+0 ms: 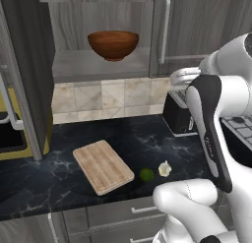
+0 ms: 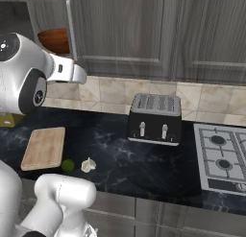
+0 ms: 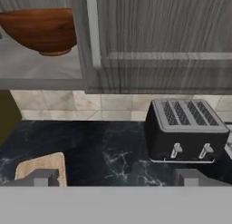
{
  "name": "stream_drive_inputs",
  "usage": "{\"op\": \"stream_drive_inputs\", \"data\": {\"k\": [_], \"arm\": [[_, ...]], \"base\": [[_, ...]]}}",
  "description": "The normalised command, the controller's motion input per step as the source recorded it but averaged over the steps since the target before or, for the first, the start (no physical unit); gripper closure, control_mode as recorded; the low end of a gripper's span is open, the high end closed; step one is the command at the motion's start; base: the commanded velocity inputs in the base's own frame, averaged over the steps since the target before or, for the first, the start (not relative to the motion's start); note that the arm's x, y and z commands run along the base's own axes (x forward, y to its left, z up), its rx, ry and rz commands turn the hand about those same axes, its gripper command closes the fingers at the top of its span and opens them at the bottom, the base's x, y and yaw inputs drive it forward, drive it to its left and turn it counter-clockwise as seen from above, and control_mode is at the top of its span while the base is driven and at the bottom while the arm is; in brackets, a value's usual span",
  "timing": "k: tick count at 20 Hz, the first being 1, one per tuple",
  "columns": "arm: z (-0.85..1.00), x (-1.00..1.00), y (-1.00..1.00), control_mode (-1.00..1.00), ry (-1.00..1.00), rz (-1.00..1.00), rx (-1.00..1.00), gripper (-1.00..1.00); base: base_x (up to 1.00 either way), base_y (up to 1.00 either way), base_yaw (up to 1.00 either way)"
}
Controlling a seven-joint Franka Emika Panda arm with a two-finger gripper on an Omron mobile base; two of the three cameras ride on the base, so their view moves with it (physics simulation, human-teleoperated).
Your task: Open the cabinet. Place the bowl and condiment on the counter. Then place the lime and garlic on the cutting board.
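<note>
The end effector (image 3: 115,177) is hovering wide open and empty-handed above the black table (image 3: 108,146), the cutting board (image 3: 43,166) lying just below it to the left, the toaster (image 3: 186,130) sitting ahead right, and the bowl (image 3: 41,30) resting farther up-left inside the opened cabinet (image 3: 158,41).
</note>
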Motion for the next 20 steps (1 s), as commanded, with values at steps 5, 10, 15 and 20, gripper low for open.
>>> {"op": "stream_drive_inputs", "data": {"k": [5,10,15,20], "arm": [[0.02,0.00,0.16,-1.00,0.14,0.11,-0.09,-1.00],[0.10,0.00,0.10,-1.00,-0.01,-0.02,0.00,-1.00],[0.08,0.00,0.00,-1.00,-0.03,-0.17,0.01,-1.00],[0.05,0.00,0.00,-1.00,-0.05,-0.10,0.01,-1.00]], "base": [[0.00,0.00,0.00],[0.00,0.00,0.00],[0.00,0.00,0.00],[0.00,0.00,0.00]]}}
